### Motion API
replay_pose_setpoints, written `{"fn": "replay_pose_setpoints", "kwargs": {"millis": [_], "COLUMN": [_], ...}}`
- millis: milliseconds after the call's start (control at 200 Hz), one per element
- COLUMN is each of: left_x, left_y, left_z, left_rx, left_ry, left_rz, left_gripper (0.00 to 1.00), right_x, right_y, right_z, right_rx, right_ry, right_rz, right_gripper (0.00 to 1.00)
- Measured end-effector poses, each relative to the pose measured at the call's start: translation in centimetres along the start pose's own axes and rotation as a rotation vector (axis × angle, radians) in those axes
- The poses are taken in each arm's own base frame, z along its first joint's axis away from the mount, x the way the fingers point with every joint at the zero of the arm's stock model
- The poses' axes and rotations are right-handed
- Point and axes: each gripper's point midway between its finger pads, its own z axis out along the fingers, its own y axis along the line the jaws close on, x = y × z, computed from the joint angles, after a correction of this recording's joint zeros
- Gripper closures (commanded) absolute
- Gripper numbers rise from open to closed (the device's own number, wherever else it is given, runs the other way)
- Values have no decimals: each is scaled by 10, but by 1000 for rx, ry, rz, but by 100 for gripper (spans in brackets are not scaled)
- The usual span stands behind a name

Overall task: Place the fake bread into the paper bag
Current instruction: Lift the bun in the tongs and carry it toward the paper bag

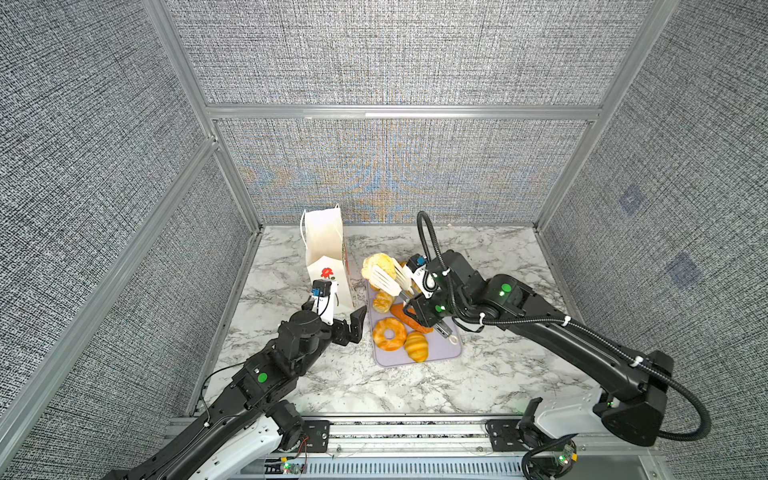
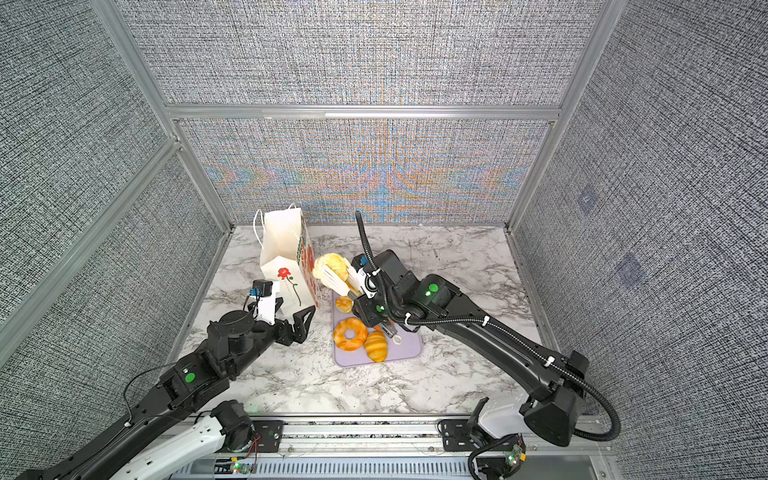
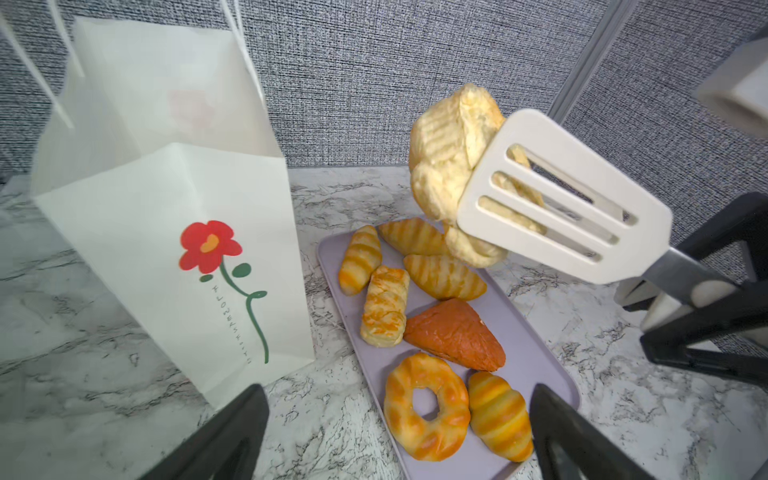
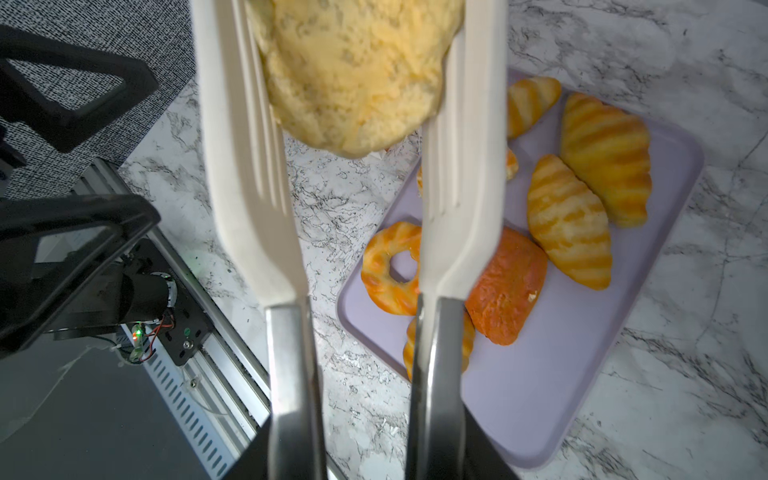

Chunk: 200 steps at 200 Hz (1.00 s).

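The white paper bag, printed with a red flower, stands open at the back left. My right gripper is shut on the metal handles of white slotted tongs. The tongs pinch a pale round bun in the air, just right of the bag's top. Several more pieces of fake bread lie on a lilac tray, among them a ring doughnut and an orange-brown triangular piece. My left gripper is open and empty, low by the bag's front.
The marble table is walled by grey fabric panels in aluminium frames on three sides. A metal rail with the arm bases runs along the front edge. The left arm lies across the front left of the table.
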Motion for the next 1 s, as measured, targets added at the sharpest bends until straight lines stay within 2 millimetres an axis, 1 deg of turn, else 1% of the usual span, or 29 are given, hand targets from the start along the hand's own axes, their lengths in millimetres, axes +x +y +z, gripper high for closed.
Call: {"fn": "replay_pose_setpoints", "kwargs": {"millis": [160,310,465,590,665,790,1001], "left_x": [-4,-8,-4,1,4,6,8], "left_y": [15,27,47,65,71,80,90], "left_z": [-5,-11,-16,-15,-16,-18,-15], "left_rx": [-61,-97,-149,-195,-211,-235,-250], "left_ry": [9,-4,-8,-1,4,11,26], "left_rz": [-8,-29,-63,-103,-121,-139,-159], "left_gripper": [1,0,1,0,0,0,0], "right_x": [-16,-37,-58,-74,-80,-91,-108], "right_y": [12,26,40,48,51,55,57], "right_z": [1,-1,4,13,19,31,50], "right_rx": [-42,-88,-139,-158,-167,-177,-171], "right_ry": [-23,-73,-109,-129,-130,-134,-146], "right_rz": [-20,-47,-65,-76,-81,-85,-89], "right_gripper": [57,57,57,57,57,57,57]}}
